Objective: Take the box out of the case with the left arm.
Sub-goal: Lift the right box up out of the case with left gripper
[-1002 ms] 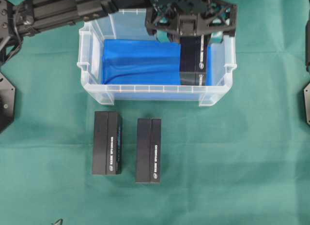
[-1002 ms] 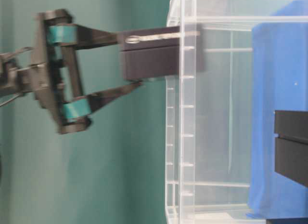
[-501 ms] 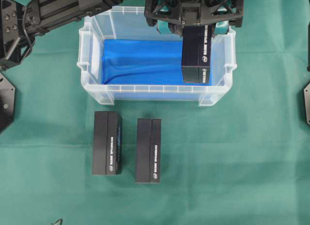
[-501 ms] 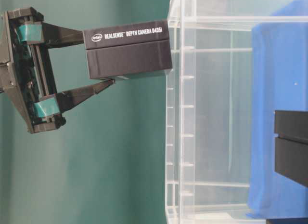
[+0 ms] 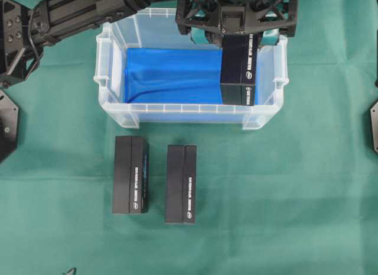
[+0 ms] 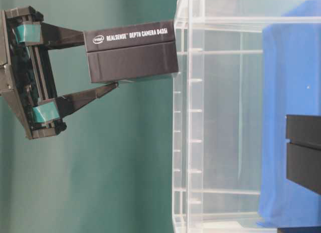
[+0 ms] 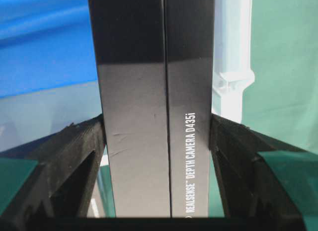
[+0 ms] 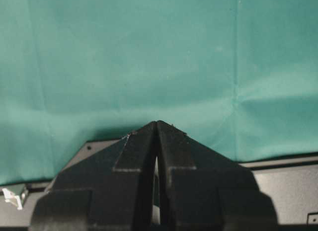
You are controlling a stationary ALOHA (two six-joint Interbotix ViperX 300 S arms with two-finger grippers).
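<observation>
My left gripper (image 5: pixel 238 28) is shut on a black box (image 5: pixel 238 68) printed "RealSense Depth Camera D435i" and holds it end-down over the right end of the case (image 5: pixel 177 107). In the table-level view the box (image 6: pixel 131 52) hangs from the gripper (image 6: pixel 103 60) with its lower end about level with the case rim (image 6: pixel 195 143). The left wrist view shows both fingers (image 7: pixel 84 141) pressed against the sides of the box (image 7: pixel 154 92). My right gripper (image 8: pixel 157 124) is shut with nothing in it, over green cloth.
A blue sheet (image 5: pixel 171 77) lines the case bottom. Two more black boxes (image 5: pixel 130 175) (image 5: pixel 181 184) lie side by side on the green cloth in front of the case. Both show in part in front of the case in the table-level view.
The left gripper rose with the box, whose lower end came out of the case to rim level. Over the last half second it only shifted slightly.
</observation>
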